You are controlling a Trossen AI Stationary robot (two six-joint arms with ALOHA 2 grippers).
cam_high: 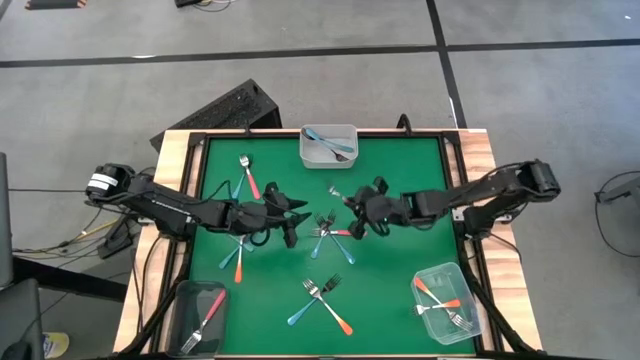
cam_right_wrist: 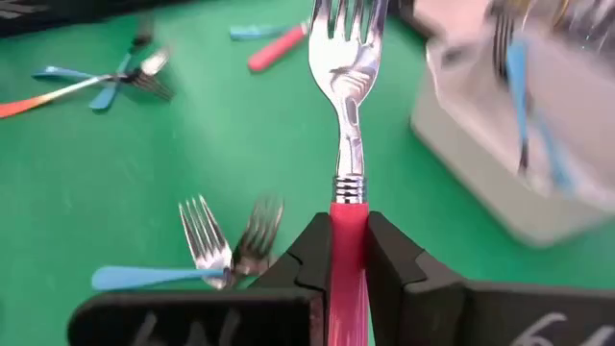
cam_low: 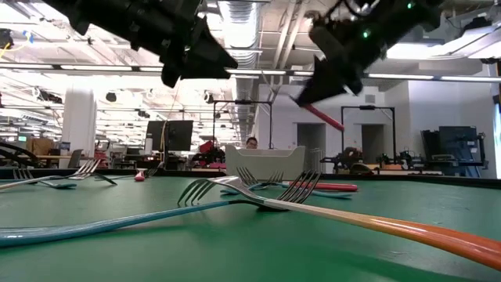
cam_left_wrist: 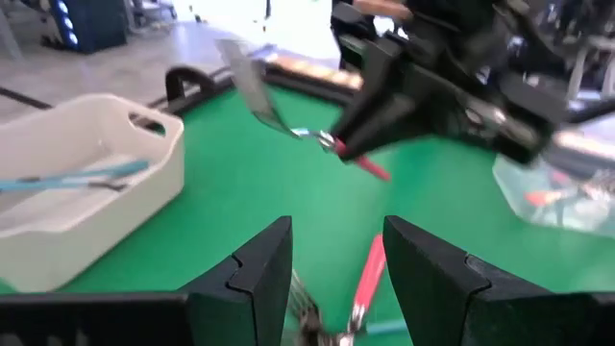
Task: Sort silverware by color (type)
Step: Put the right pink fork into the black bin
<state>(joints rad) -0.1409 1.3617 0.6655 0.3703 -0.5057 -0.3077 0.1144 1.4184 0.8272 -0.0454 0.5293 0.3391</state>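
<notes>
my right gripper clenched on pink-red fork, lifted mid-table. left gripper released, just left of it. three containers partly filled (about ten forks left on mat, i judge).

No legible txt, labels or nos. on anything.

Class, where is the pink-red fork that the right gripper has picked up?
The pink-red fork is clamped by its handle in the right gripper, lifted above the green mat near table centre, with the blue-fork container toward the far edge.
</notes>
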